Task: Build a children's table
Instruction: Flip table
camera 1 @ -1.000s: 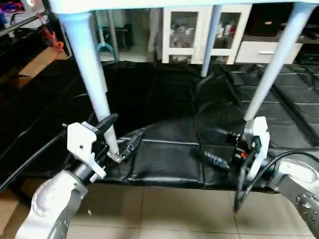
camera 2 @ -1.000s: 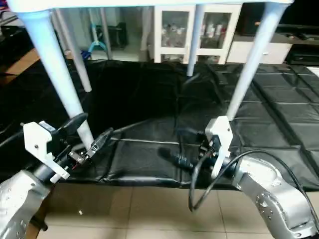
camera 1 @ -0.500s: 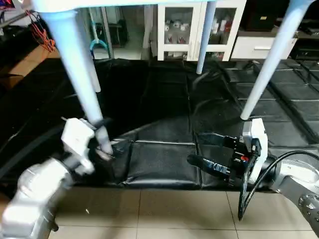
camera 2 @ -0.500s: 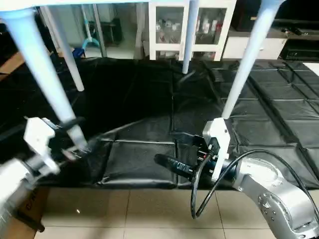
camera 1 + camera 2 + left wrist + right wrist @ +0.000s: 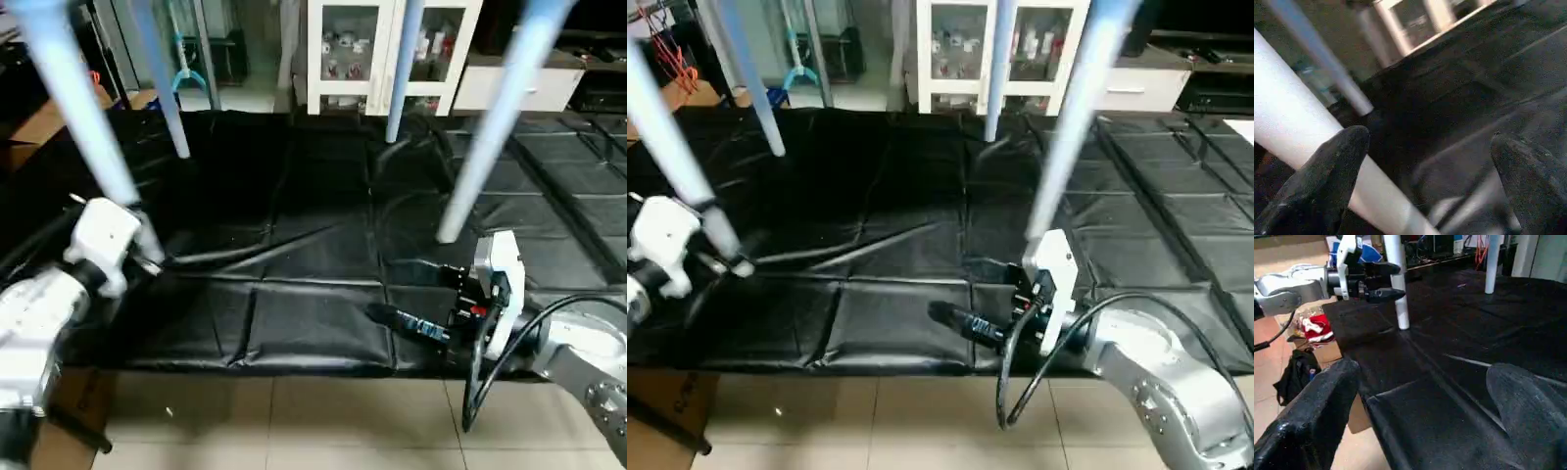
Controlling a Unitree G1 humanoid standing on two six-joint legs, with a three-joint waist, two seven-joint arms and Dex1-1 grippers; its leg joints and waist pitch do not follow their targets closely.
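Your left hand (image 5: 1382, 281) stands wide open around the near-left table leg (image 5: 83, 117), which rises steeply from the black mat (image 5: 294, 245); your right hand (image 5: 416, 304) is open, empty, beside the near-right leg (image 5: 485, 127).

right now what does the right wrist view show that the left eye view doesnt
Right wrist view alone: a red cloth and a black bag on the floor beside the mat.

Left eye view alone: the white cabinet behind the mat, and the silver right forearm.

Both: the black mat, the table's white legs standing on it, the open left gripper at one leg, and the open right gripper, holding nothing.
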